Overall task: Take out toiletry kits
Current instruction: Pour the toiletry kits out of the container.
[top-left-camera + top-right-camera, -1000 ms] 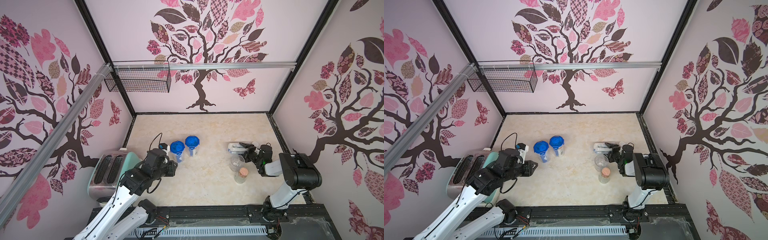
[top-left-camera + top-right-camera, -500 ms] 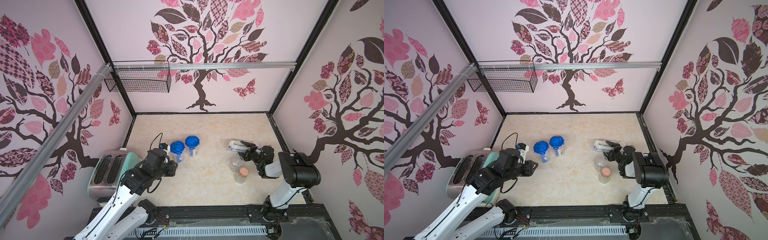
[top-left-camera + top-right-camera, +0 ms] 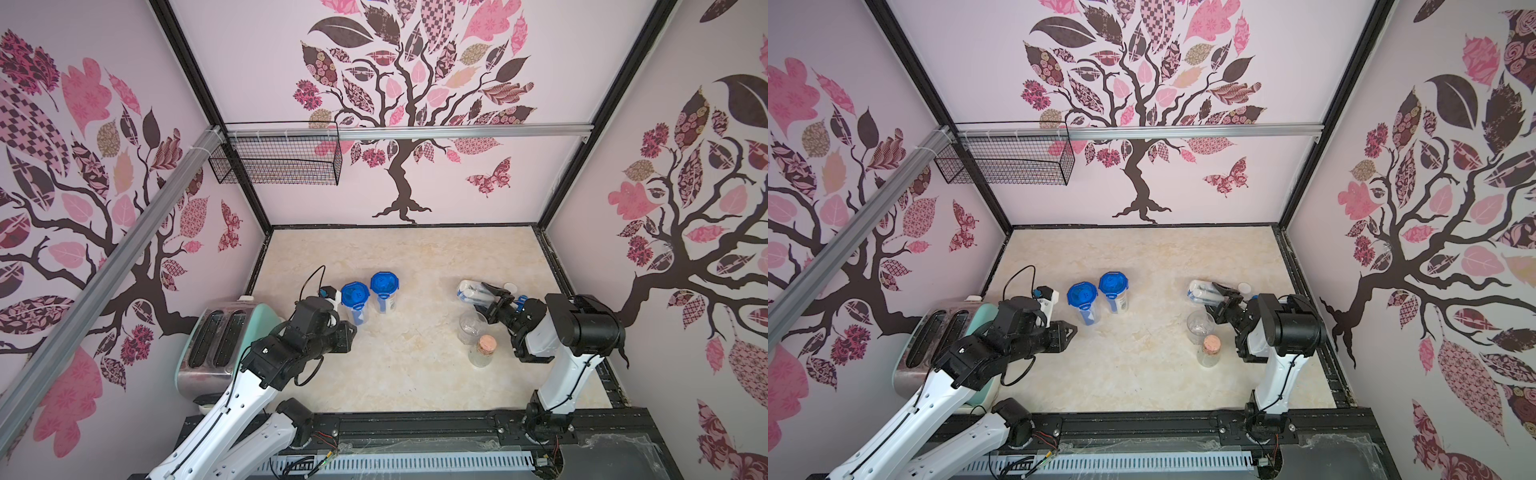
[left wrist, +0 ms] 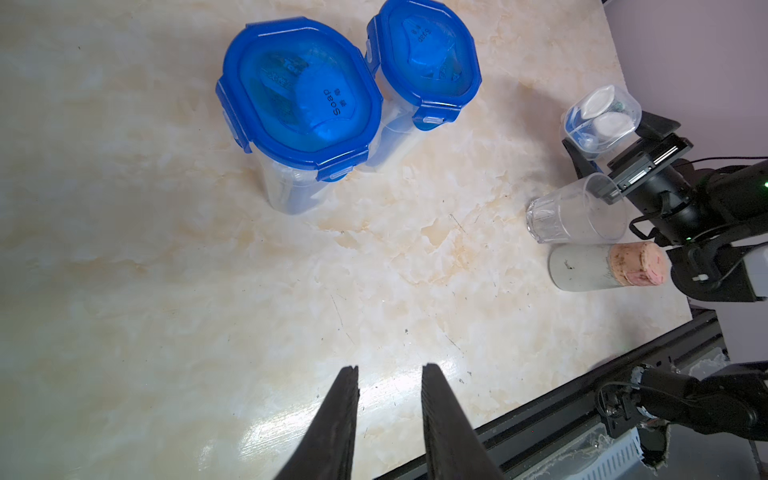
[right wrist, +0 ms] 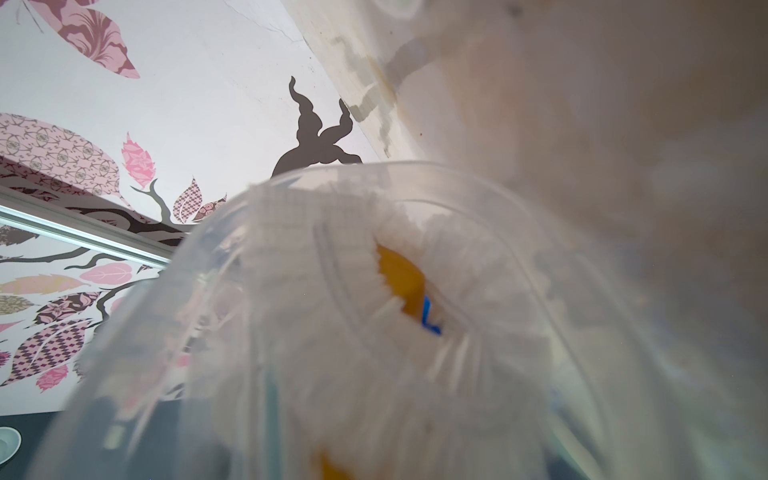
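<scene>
A lidless clear jar (image 3: 467, 289) holding the toiletry kit (image 4: 598, 104) is gripped on its side by the right gripper (image 3: 481, 296), far right on the table (image 3: 415, 353). The left gripper (image 4: 390, 370) is parted and empty, near the blue-lidded jars (image 3: 355, 293).

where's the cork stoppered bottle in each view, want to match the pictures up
Top view: the cork-stoppered bottle stands right of centre, low in the picture, just below the empty clear cup.
Top view: same place, again just below the cup.
Left wrist: bottle right beside the cup.
Right wrist: not in it.
Shared landmark: the empty clear cup next to it.
</scene>
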You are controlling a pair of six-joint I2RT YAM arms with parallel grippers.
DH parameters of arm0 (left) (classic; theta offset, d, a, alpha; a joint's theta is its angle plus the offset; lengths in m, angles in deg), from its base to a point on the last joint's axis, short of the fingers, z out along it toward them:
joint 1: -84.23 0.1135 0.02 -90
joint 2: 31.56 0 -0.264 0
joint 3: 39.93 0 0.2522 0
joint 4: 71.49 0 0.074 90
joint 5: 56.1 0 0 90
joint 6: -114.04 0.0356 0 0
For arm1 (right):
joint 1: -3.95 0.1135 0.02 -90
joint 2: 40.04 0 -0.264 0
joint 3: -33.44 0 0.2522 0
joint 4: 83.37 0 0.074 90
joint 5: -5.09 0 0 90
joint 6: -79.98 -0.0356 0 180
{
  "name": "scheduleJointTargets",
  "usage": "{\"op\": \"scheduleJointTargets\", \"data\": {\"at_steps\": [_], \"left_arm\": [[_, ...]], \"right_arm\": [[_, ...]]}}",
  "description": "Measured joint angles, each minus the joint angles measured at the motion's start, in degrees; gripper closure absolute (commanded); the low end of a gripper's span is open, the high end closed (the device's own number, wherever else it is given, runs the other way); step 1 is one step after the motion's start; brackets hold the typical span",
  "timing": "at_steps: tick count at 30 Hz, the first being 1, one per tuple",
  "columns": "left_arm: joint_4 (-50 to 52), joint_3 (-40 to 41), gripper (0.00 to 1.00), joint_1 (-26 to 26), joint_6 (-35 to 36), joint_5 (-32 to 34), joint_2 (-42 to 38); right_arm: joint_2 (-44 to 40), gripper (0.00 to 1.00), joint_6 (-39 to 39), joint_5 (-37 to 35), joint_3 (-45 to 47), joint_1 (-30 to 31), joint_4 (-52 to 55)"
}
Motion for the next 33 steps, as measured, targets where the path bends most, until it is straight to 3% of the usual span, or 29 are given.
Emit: {"op": "scheduleJointTargets", "data": {"at_steps": [8,12,18,24,27,33], "left_arm": [[-5.86,0.00,0.65,0.02,-0.31,-6.67,1.07],[-13.16,-0.81,0.54,-2.19,-0.24,-10.16,5.40],[-22.60,-12.13,0.44,-10.64,4.81,-10.56,22.36],[-28.85,-25.00,0.35,-11.52,12.72,-13.68,42.38],[-32.37,-27.85,0.24,-11.69,16.76,-17.11,50.27],[-36.11,-33.62,0.21,-12.04,23.91,-22.03,62.75]], "right_arm": [[0.68,0.50,0.00,0.09,0.13,0.00,-1.46],[0.68,0.50,0.00,0.11,0.15,0.00,-1.46],[0.68,0.49,0.00,0.17,0.44,0.00,-1.79],[0.24,0.48,0.00,0.33,1.18,0.00,-2.12],[-0.15,0.47,0.00,0.66,1.40,0.00,-2.12],[-0.39,0.47,0.00,1.33,1.40,0.00,-2.10]]}}
